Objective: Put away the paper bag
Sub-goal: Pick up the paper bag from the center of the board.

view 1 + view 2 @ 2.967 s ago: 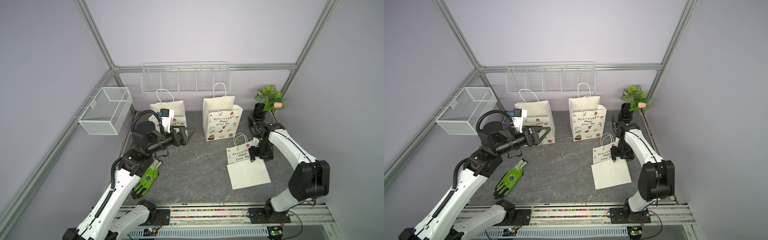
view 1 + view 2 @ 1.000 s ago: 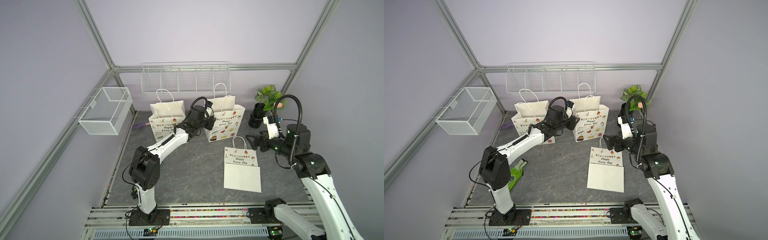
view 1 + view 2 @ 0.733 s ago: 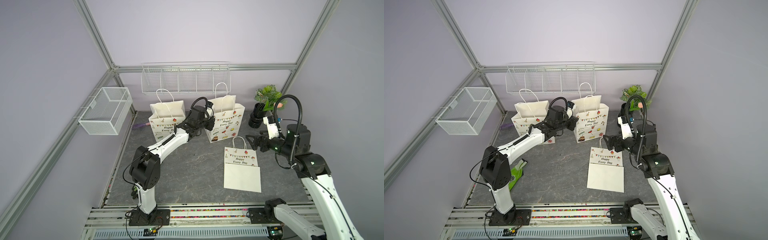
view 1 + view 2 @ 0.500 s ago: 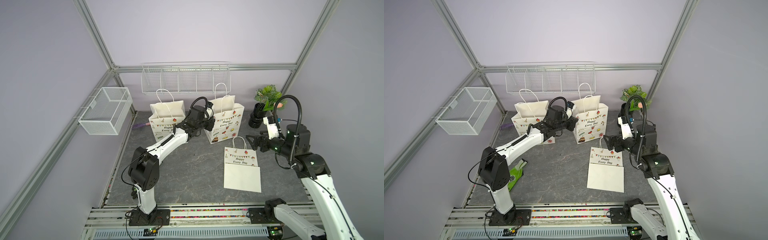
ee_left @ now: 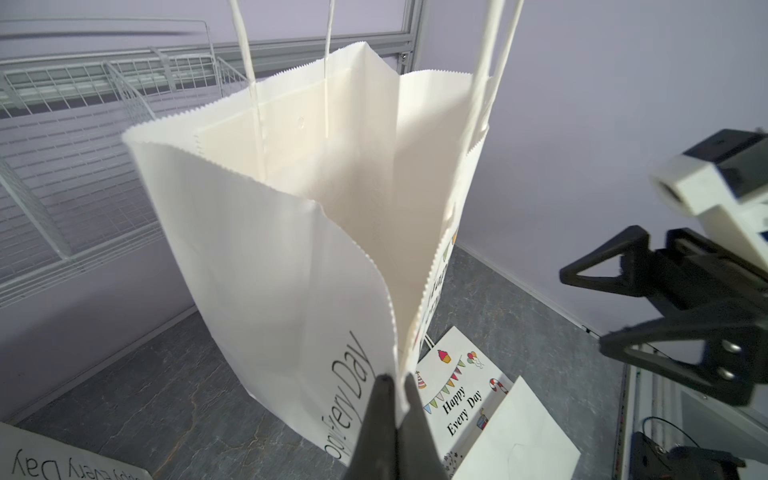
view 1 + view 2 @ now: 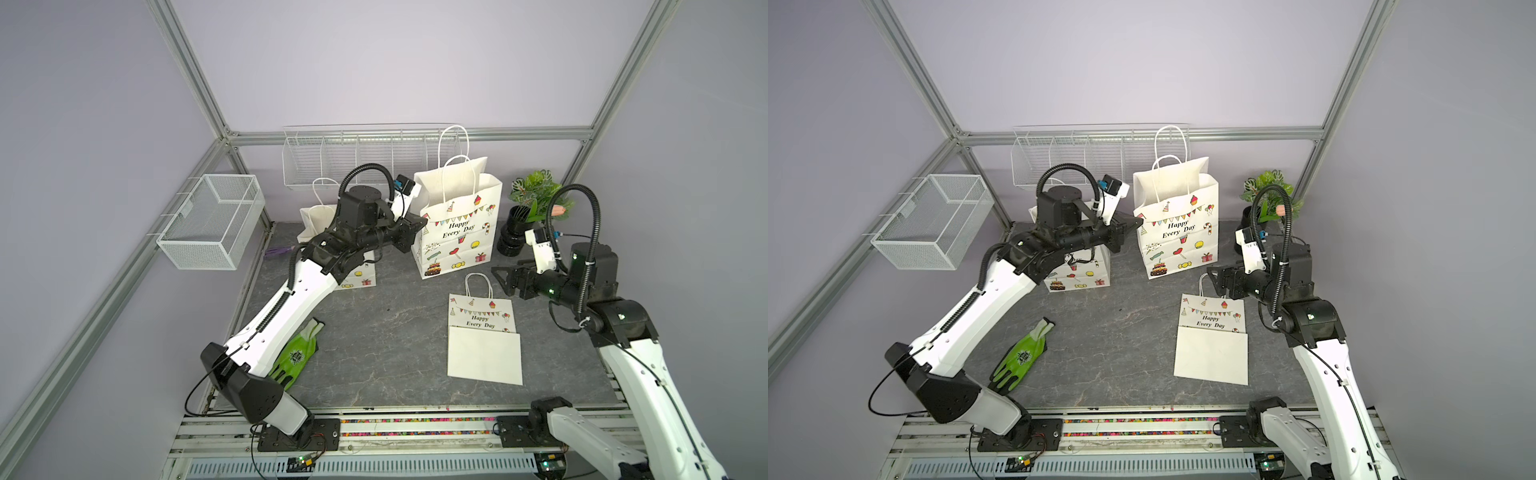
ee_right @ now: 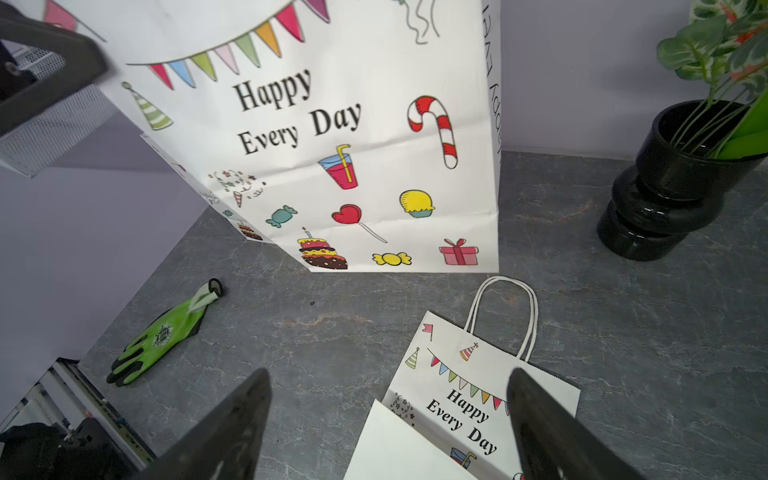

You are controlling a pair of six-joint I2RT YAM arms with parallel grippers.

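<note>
Nearest the arms' bases on the dark grey stone-patterned counter (image 6: 395, 332), a flat folded white paper bag (image 6: 484, 336) printed "Happy Every Day" lies with its blank lower half toward the front. Its twisted-paper handle points toward the back wall. Well apart from it, on the left side, a green-and-black work glove (image 6: 1021, 357) lies beside the left arm's lower link. The right tool (image 6: 500, 279) hovers above the counter just behind that handle, its black fingers spread wide with nothing between them. Its wrist view looks down between them at the flat bag's printed top edge. Farther back, near the middle, hangs a tall white paper gift bag (image 6: 457, 232) printed with bunting, a candy cane and a birthday cake. It is open-mouthed and slightly tilted, with both looped handles upright. The left tool (image 5: 397, 384) is pinched closed on this bag's serrated top rim at the corner nearest the left arm; the left wrist view shows the paper caught between the two fingertips. Behind the left arm, a standing white paper bag (image 6: 1077, 274) of the same print is largely hidden. To the right of the tall bag, a glossy black ribbed vase (image 6: 513, 237) holds a green leafy plant (image 6: 536, 193). A white wire-mesh basket (image 6: 212, 228) hangs on the left wall frame, and a long white wire rack (image 6: 357, 158) with dividers is fixed to the back wall.
</note>
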